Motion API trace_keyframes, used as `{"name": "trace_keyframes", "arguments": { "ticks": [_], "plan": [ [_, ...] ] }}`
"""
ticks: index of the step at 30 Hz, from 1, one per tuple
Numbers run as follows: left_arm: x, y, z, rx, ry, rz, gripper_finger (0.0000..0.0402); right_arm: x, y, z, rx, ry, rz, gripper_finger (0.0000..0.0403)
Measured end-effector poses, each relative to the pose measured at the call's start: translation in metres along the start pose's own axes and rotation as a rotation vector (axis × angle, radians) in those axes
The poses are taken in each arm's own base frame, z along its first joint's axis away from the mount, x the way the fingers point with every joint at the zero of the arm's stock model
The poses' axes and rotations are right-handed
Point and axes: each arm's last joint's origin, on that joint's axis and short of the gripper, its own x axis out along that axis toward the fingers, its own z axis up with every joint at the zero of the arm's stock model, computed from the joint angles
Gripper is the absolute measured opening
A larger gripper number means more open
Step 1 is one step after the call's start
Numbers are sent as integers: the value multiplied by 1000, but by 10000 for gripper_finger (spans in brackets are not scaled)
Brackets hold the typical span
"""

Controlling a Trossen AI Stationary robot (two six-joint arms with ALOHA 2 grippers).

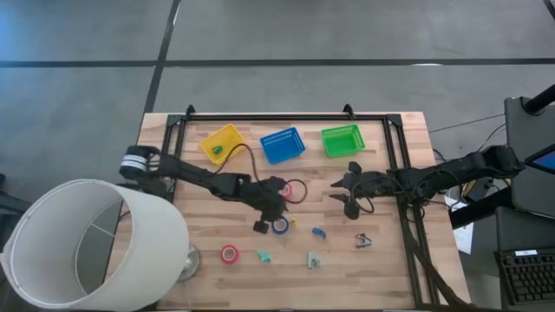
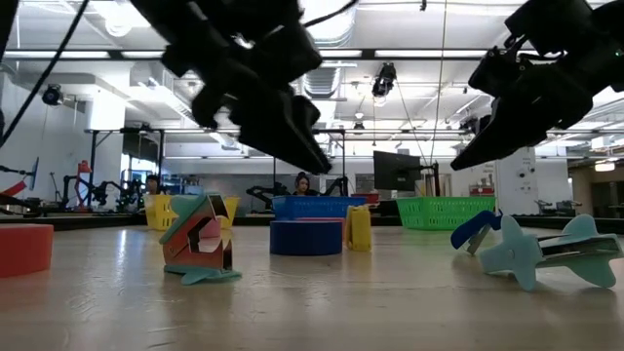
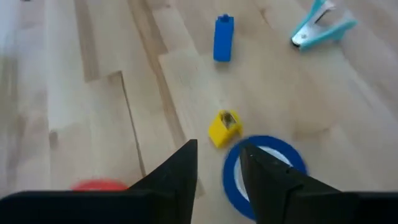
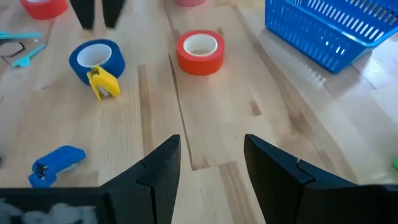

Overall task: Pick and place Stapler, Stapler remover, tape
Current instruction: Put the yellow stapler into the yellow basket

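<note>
Left jaws (image 3: 216, 171) parted over blue tape (image 3: 264, 168), right jaws (image 4: 211, 158) apart

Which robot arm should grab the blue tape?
Probably the left. Its hand hangs open right over the blue tape. The right hand is open too, but farther off, nearer the green basket.

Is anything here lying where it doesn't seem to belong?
A large white lampshade stands upright over the table's near-left corner, beside small desk supplies. Nothing looks spilled or broken; both tools hover mid-table.
</note>
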Motion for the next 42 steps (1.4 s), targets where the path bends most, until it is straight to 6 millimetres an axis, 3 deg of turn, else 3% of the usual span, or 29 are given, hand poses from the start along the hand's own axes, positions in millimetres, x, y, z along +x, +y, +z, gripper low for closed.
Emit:
{"name": "trace_keyframes", "arguments": {
  "ticks": [6,12,21,42],
  "plan": [
    [25,6,11,171,140,-49,166,0,0,2,0,-5,1,169],
    [36,11,24,275,200,-58,199,0,0,1,0,-3,1,171],
    [43,0,24,513,199,-106,202,0,0,1,-1,-1,0,160],
    [45,-3,29,636,99,-122,201,0,0,1,-8,-1,0,159]
  ]
}}
